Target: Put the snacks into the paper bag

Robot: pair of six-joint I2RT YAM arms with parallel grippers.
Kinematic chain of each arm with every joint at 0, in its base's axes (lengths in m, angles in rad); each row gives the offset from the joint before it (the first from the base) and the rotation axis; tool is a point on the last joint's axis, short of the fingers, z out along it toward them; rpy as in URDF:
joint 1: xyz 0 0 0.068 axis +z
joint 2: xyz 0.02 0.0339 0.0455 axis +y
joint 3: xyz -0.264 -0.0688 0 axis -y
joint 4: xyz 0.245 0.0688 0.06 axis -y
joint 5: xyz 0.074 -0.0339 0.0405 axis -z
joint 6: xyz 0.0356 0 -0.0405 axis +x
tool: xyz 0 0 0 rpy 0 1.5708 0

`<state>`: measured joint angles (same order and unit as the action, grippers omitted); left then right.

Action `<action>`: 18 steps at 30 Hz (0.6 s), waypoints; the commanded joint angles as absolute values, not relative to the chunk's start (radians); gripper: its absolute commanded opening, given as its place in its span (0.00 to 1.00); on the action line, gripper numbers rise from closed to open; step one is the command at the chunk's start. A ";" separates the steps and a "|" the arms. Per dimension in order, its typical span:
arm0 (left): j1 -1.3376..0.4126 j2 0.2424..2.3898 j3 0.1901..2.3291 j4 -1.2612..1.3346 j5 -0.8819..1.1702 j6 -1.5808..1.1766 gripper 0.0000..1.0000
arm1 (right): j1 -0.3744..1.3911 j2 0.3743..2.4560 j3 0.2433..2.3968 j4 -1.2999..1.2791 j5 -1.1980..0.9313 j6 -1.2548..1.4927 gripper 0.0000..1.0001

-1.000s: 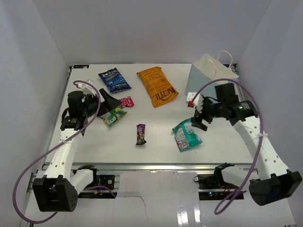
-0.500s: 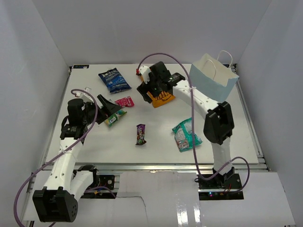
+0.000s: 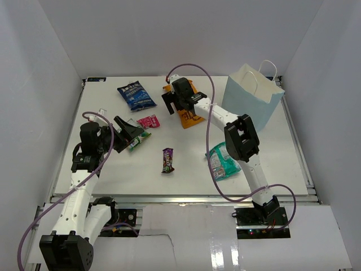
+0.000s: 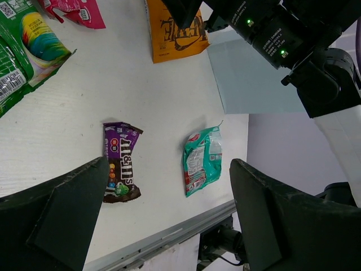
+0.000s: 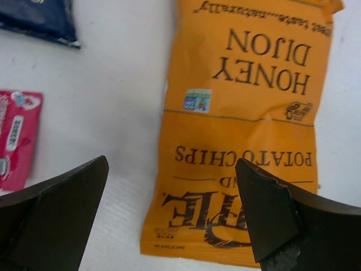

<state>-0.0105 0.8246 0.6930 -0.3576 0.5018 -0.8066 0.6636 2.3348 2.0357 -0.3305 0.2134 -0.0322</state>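
My right fingers [image 5: 56, 220] hang spread wide and empty over the orange chip bag [image 5: 242, 141], lying flat on the bench [image 5: 118, 113] near the upright paper bag [image 3: 254, 99], and I worry that closing on such slick, puffy foil could pinch just an edge and drop it midway.

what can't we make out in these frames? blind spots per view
Paper bag interior: top view, its own walls hide the bottom.
Orange chip bag: top view, right gripper covers its far end; right wrist crops it.
Green packet: top view, left gripper overlaps it; left wrist cuts it off.
Dark blue bag: right wrist shows only a corner.
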 commanded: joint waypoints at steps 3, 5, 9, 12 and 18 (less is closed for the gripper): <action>-0.012 0.827 0.677 -0.364 0.517 -0.830 0.98 | 0.641 2.385 2.020 -0.184 0.247 -0.038 1.00; -0.012 0.830 0.669 -0.353 0.535 -0.845 0.98 | 0.624 2.401 2.013 -0.190 0.207 -0.028 0.94; -0.014 0.841 0.646 -0.301 0.578 -0.883 0.98 | 0.609 2.407 1.976 -0.192 0.131 -0.038 0.82; -0.029 0.851 0.629 -0.253 0.592 -0.914 0.98 | 0.598 2.390 1.944 -0.192 0.086 -0.041 0.69; -0.133 0.923 0.650 -0.180 0.557 -0.946 0.98 | 0.589 2.326 1.853 -0.192 0.014 -0.069 0.14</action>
